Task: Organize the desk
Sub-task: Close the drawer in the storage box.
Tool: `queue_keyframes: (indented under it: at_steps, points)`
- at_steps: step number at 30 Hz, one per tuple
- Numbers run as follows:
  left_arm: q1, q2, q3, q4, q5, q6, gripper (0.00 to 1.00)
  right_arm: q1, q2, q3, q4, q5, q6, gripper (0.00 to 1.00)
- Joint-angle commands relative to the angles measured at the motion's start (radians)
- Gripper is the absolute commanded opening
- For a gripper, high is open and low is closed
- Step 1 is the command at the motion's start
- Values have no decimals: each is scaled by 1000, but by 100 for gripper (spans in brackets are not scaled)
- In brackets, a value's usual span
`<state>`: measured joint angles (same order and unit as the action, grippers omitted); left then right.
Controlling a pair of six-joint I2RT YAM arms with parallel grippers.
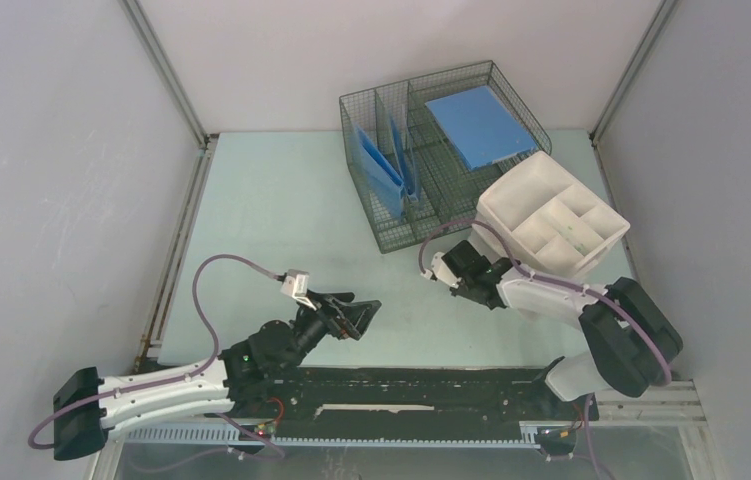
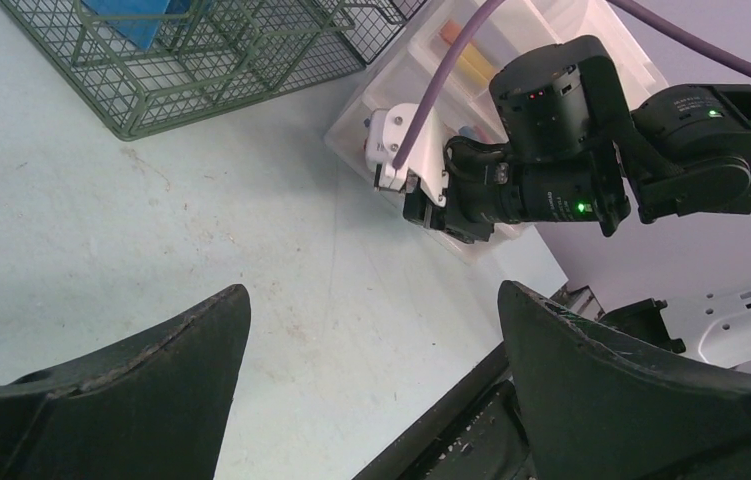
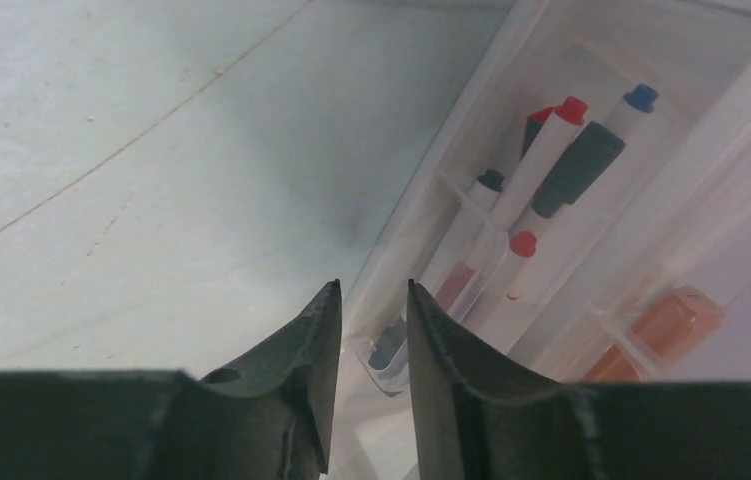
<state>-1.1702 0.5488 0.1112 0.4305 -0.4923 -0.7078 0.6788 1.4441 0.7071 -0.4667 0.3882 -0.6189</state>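
The pale mint-green desk (image 1: 271, 220) carries a green wire basket (image 1: 441, 150) and a white compartment organizer (image 1: 551, 215). My right gripper (image 1: 486, 262) is opening at the organizer's near-left wall, and the organizer sits tilted. In the right wrist view the fingers (image 3: 326, 330) are slightly apart at the translucent wall (image 3: 391, 330). Behind it lie several markers (image 3: 551, 150) and an orange item (image 3: 666, 325). My left gripper (image 1: 361, 315) is open and empty, raised over the desk (image 2: 101, 220) near the front edge, with its jaws (image 2: 371, 290) wide apart.
The wire basket holds upright blue folders (image 1: 386, 165) and a flat blue pad (image 1: 479, 125). The basket (image 2: 201, 70) and the right arm's wrist (image 2: 551, 160) show ahead in the left wrist view. A black rail (image 1: 401, 385) runs along the front edge. Grey walls stand on three sides.
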Motion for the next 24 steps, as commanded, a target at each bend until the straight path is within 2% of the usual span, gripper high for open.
queue_keyframes:
  at_steps: [1,5,10,18,24]
  points:
    - [6,-7,-8,17,-19,-11,100,-36,-16,-1,49,80,13,41]
    - [6,-12,-11,19,-16,-12,100,-55,-24,-1,47,84,19,49]
    - [6,-17,-9,19,-9,-13,100,-60,-69,-1,17,28,27,53]
    - [6,-33,3,5,-3,3,100,-48,-299,84,-240,-383,5,56]
    - [27,-43,108,-106,12,67,100,-86,-536,210,-428,-684,-89,61]
